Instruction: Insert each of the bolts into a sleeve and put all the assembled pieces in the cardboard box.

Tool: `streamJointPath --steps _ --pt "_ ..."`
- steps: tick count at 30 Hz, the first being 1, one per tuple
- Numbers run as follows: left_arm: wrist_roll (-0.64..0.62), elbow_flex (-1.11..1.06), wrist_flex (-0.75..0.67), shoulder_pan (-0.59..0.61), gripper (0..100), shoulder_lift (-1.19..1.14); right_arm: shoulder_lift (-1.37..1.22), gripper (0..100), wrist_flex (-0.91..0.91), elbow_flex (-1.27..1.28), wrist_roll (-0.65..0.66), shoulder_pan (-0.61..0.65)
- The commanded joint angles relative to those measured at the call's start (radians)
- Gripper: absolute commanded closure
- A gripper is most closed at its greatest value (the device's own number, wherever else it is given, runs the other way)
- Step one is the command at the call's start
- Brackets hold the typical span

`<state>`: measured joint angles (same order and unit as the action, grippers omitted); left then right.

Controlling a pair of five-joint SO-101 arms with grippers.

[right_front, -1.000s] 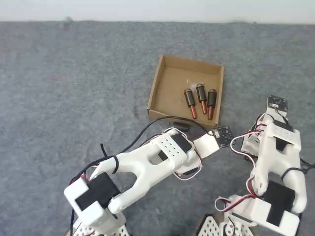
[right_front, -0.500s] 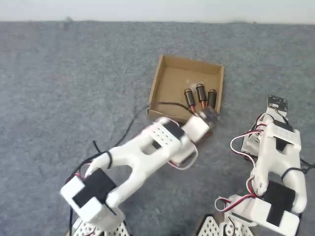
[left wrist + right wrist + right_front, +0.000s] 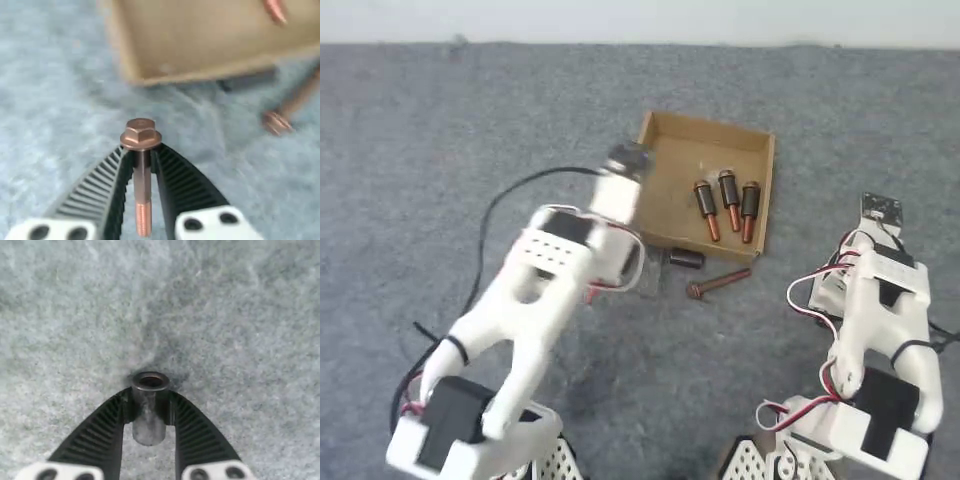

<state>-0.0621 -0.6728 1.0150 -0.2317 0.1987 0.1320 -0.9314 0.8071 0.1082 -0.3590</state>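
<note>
Three assembled pieces [image 3: 728, 206] lie in the brown cardboard box [image 3: 646, 172]. Left gripper [image 3: 141, 150] — clenched on a copper bolt [image 3: 141, 172] — has swung from the box's front to beside its wall; right gripper [image 3: 150, 401] clasps a dark metal sleeve [image 3: 149, 415], so insertion likely comes next.

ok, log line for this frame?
left gripper: shut on bolt | right gripper: shut on sleeve | cardboard box: three assembled pieces | table: loose bolt, loose sleeve

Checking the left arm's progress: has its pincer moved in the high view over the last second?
Yes. The left pincer swung left, from off the cardboard box's front right corner to beside its left wall, gripping a bolt.
</note>
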Motion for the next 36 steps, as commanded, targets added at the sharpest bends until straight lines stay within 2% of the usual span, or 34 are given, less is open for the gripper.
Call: streamJointPath --steps 1,7,12,19,28,31,36 --pt "-0.094 0.008 -0.075 0.183 99 0.015 0.007 99.2 -0.005 -0.049 0.0 0.015" --pt "-0.106 0.01 -0.157 0.377 99 -0.13 0.012 99.2 -0.008 -0.048 0.0 0.019" --pt "-0.109 0.013 -0.212 0.477 99 -0.204 0.018 99.2 -0.031 -0.055 -0.006 0.013" --pt "-0.106 0.013 -0.219 0.491 99 -0.213 0.108 99.2 -0.005 -0.08 0.0 0.021" --pt "-0.104 0.013 -0.219 0.489 99 -0.213 0.122 99.0 -0.001 -0.259 -0.003 0.14" --pt "-0.104 0.013 -0.219 0.488 99 -0.213 0.122 98.9 0.094 -0.308 -0.003 0.171" --pt "-0.104 0.013 -0.219 0.489 99 -0.213 0.122 98.9 0.406 -0.304 -0.005 0.22"
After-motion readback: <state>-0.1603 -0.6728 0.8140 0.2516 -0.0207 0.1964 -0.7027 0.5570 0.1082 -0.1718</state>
